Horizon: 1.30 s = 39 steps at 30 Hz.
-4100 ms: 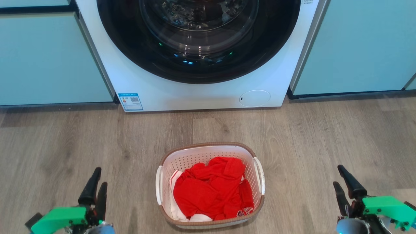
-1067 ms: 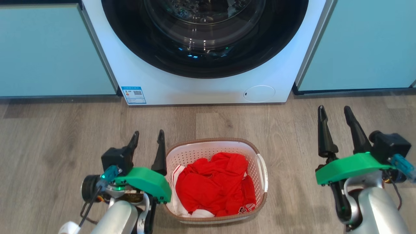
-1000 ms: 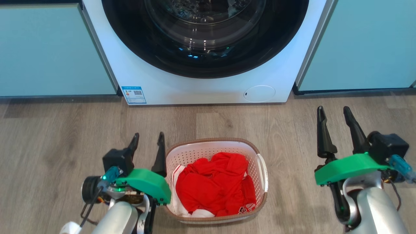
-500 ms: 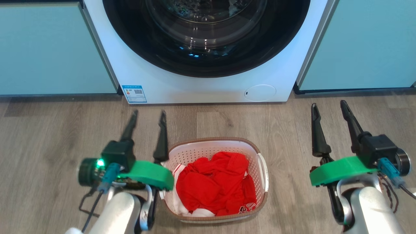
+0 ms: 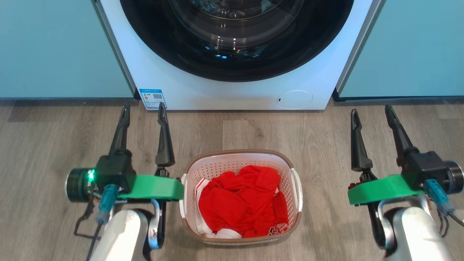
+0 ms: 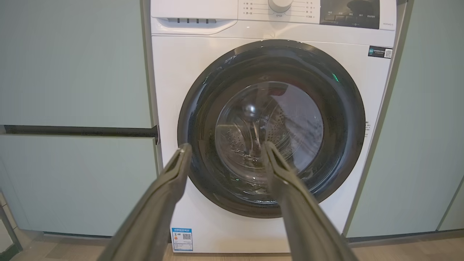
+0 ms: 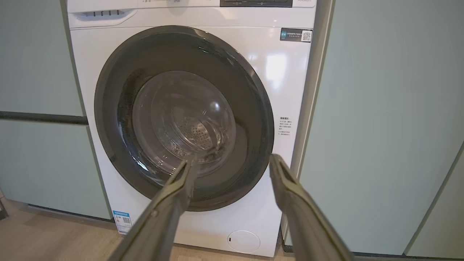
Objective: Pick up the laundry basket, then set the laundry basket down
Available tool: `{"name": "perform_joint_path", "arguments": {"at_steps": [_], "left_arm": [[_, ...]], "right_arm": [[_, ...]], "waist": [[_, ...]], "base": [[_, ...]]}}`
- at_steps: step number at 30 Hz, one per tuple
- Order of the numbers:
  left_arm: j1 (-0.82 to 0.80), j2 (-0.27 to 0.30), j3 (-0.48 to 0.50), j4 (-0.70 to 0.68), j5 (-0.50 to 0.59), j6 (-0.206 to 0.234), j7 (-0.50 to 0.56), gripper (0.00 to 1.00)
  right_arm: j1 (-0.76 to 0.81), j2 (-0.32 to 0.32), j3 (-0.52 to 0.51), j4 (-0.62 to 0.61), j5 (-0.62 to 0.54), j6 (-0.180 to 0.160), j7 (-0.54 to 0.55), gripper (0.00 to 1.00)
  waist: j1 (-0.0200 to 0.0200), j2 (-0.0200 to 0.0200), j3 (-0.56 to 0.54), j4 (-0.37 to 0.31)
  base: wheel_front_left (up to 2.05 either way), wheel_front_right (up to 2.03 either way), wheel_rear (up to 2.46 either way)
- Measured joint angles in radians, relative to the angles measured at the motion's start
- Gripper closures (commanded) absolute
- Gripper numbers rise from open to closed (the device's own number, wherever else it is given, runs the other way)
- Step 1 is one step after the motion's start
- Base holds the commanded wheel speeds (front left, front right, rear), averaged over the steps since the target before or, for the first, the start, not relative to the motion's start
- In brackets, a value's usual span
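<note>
Laundry basket (image 5: 217, 169) of red clothes (image 5: 239, 203) on the floor (image 5: 54, 137), 6 o'clock from the washer (image 5: 217, 95); left gripper (image 5: 143, 106) at its 9 o'clock, right gripper (image 5: 371, 108) at 3, both with fingers spread, holding nothing.

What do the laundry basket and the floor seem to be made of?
The laundry basket looks like moulded white plastic, matt, with rows of small holes; its brown rim has a woven look, perhaps also plastic. The floor looks like wood or wood-look laminate: grey-brown grain and plank seams, low sheen.
</note>
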Motion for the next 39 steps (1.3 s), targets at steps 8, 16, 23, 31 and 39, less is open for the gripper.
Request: {"name": "perform_joint_path", "arguments": {"at_steps": [8,16,23,31,39], "left_arm": [[0.033,-0.001,0.001,0.095,-0.063,-0.044,-0.007,0.00],[0.039,-0.001,0.013,0.190,-0.100,-0.106,-0.007,0.00],[0.034,-0.002,0.033,0.206,-0.143,-0.119,-0.007,0.00],[0.033,-0.002,0.048,0.210,-0.108,-0.123,-0.007,0.00],[0.033,-0.003,0.048,0.210,-0.098,-0.123,-0.007,0.00]], "right_arm": [[0.002,0.000,-0.022,0.051,0.026,0.000,-0.002,0.00],[0.005,0.001,-0.027,0.106,0.091,0.000,-0.007,0.00],[0.003,0.001,-0.025,0.114,0.076,0.000,-0.007,0.00],[0.003,0.001,-0.022,0.123,0.058,0.000,-0.007,0.00],[0.002,0.001,-0.017,0.123,0.051,0.000,-0.007,0.00]], "waist": [[0.0000,0.0000,-0.008,-0.002],[0.0000,0.0000,-0.005,-0.017],[0.0000,0.0000,0.013,-0.026],[0.0000,0.0000,0.018,-0.022],[0.0000,0.0000,0.023,-0.023]], "base": [[0.00,0.00,0.00],[0.00,0.00,0.00],[0.00,0.00,0.00],[0.00,0.00,0.00],[0.00,0.00,0.00]]}}
